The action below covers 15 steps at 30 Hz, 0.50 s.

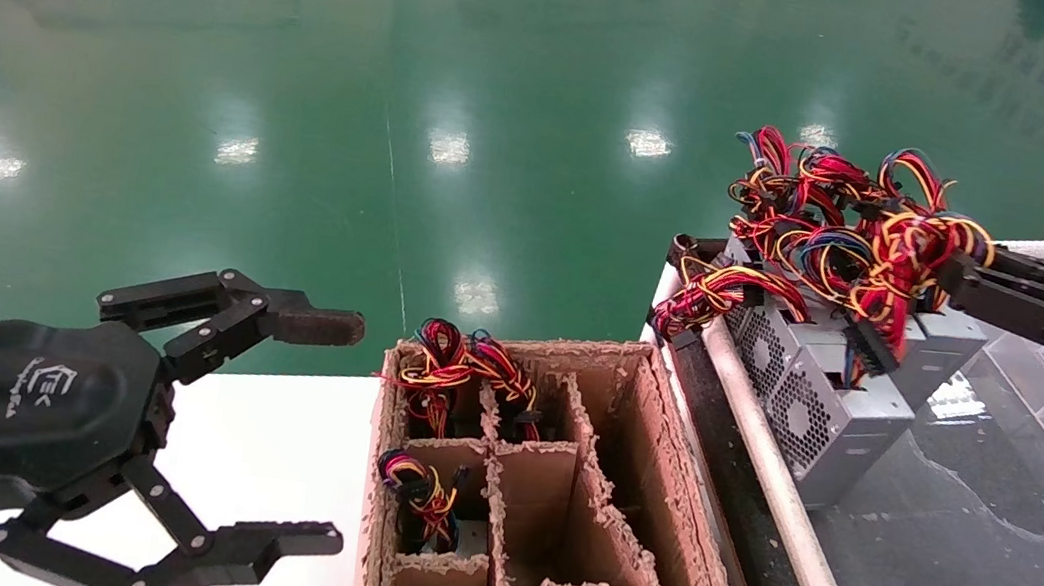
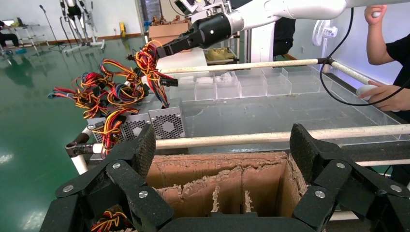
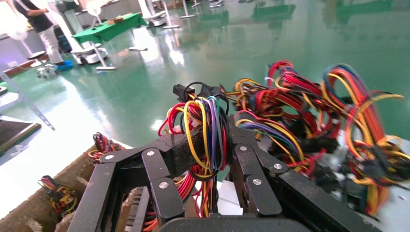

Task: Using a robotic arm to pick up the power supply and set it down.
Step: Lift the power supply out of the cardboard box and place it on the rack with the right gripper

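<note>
- The power supply (image 1: 856, 398) sits among other grey units on the dark tray (image 1: 972, 554), just beside the cardboard box (image 1: 650, 471), on the far side of the white rail (image 1: 763, 456).
- Your right gripper (image 3: 209, 159) is clamped on its wire bundle (image 1: 910, 253), not the metal case; looks like the set-down step.
- Wires flex, so move slowly, get the case fully seated, and make sure the loops don't snag neighbouring bundles before you let go.
- Left gripper (image 1: 313, 427) hangs wide open and empty beside the box, over the white table (image 1: 280, 443). Keep it parked there.
</note>
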Motion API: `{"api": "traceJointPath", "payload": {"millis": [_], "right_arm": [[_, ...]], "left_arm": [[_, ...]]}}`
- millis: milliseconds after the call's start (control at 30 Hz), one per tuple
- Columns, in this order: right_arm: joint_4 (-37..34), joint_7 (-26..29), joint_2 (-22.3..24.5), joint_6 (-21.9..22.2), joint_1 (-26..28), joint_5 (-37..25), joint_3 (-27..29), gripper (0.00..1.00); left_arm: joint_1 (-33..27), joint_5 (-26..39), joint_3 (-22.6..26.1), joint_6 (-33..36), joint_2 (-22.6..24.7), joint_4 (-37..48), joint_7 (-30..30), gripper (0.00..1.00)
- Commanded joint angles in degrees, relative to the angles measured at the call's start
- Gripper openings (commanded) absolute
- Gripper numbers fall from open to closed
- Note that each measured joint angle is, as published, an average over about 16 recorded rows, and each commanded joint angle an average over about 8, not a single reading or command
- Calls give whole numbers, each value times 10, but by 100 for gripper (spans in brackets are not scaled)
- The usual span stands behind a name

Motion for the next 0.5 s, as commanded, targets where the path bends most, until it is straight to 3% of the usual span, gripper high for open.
{"api": "traceJointPath", "payload": {"millis": [33, 233, 267, 500], "right_arm": [[-3, 0, -6, -2, 5, -2, -2, 0], [-11, -6, -16, -4, 10, -11, -8, 0], [-12, -7, -17, -5, 11, -12, -8, 5], [-19, -9, -21, -11, 16, -19, -13, 91]], "left_arm": [[0, 0, 0, 0, 0, 0, 0, 100], [0, 0, 0, 0, 0, 0, 0, 100], [0, 0, 0, 0, 0, 0, 0, 100], [0, 0, 0, 0, 0, 0, 0, 100]]}}
